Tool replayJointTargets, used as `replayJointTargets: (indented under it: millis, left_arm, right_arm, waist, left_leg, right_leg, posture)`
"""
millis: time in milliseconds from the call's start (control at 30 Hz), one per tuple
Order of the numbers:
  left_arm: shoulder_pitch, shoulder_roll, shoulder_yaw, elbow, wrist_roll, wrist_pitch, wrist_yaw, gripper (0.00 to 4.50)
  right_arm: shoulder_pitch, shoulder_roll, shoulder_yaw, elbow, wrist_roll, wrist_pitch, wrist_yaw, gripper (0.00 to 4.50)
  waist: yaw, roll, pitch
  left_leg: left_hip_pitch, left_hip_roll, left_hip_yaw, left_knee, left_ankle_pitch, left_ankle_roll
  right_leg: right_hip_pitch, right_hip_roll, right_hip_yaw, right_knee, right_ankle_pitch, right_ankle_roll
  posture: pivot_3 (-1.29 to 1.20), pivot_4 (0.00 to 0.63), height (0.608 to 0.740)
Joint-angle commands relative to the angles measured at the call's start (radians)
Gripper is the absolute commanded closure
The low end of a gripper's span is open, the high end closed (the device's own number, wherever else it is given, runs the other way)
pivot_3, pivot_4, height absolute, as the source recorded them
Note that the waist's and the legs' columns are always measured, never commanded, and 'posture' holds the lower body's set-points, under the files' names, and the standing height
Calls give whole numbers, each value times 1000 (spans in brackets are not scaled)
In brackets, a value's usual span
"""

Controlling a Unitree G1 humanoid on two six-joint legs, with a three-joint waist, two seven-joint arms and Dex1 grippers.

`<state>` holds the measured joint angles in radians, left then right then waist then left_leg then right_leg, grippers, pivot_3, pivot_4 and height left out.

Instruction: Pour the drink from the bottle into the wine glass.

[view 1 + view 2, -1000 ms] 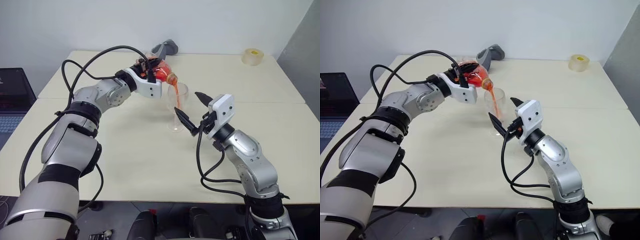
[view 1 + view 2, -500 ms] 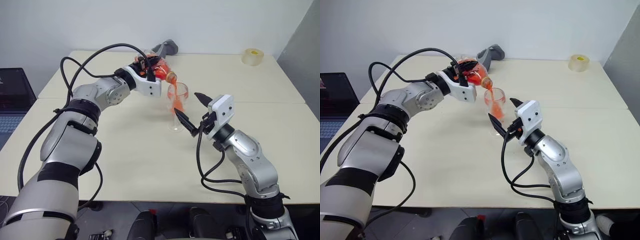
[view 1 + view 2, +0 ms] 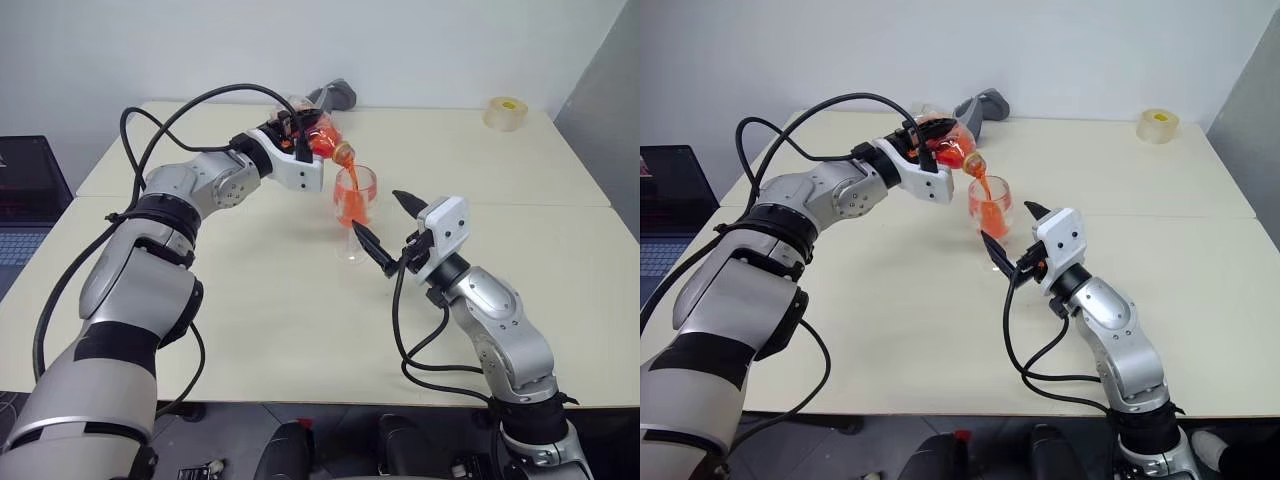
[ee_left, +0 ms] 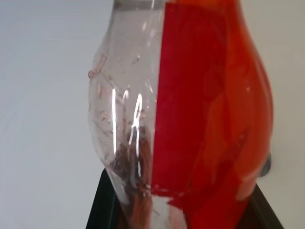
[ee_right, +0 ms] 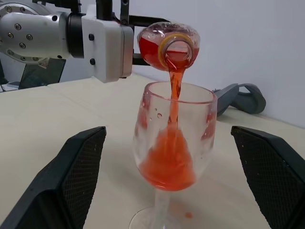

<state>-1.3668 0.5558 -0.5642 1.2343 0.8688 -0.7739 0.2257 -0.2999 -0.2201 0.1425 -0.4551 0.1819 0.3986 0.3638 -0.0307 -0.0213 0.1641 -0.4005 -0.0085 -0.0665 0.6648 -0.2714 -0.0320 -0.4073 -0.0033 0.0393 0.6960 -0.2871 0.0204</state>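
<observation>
The head views take in the whole table (image 3: 250,300): the left gripper (image 3: 297,140) holds the bottle (image 3: 322,139) tipped over, its mouth just above the rim of the wine glass (image 3: 354,210), which stands upright near the table's middle. The right gripper (image 3: 383,232) sits just beside the glass on the near side, fingers spread wide and touching nothing, one black finger (image 3: 370,245) low beside the stem and the other higher, to the right of the bowl. Beyond the bottle a grey handled tool (image 3: 332,96) lies at the far edge, a roll of tape (image 3: 505,112) rests at the far right corner, and a laptop (image 3: 25,195) sits off the table's left side.

The right wrist view gives what the head views cannot: a thin stream of the drink (image 5: 174,102) falls from the bottle's open mouth into the bowl, where orange-red liquid fills the bottom part; droplets cling to the inside of the glass and a small red spot lies on the table by the foot. Both padded fingers frame the glass, well apart from it.

The left wrist view looks at the bottle's body from very near: one side clear and empty, the other holding red liquid, with the gripper's dark fingers closed tightly around its middle.
</observation>
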Motion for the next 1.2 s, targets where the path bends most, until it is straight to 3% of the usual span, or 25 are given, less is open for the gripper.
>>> replayJointTargets:
  millis: [33,1200]
  left_arm:
    - [-49,20,4,-6,-5,0,22,3468]
    - [-34,8,33,-6,-60,-35,-52,3478]
  right_arm:
    - [1,11,3,-32,2,-29,-5,0]
    - [9,28,10,-46,2,-18,-2,0]
  waist:
    - [0,0,0]
    - [0,0,0]
  left_leg:
    - [0,0,0,0,0,0]
    - [0,0,0,0,0,0]
  right_leg:
    - [0,0,0,0,0,0]
    - [0,0,0,0,0,0]
  posture:
    - [0,150,740]
    - [0,150,740]
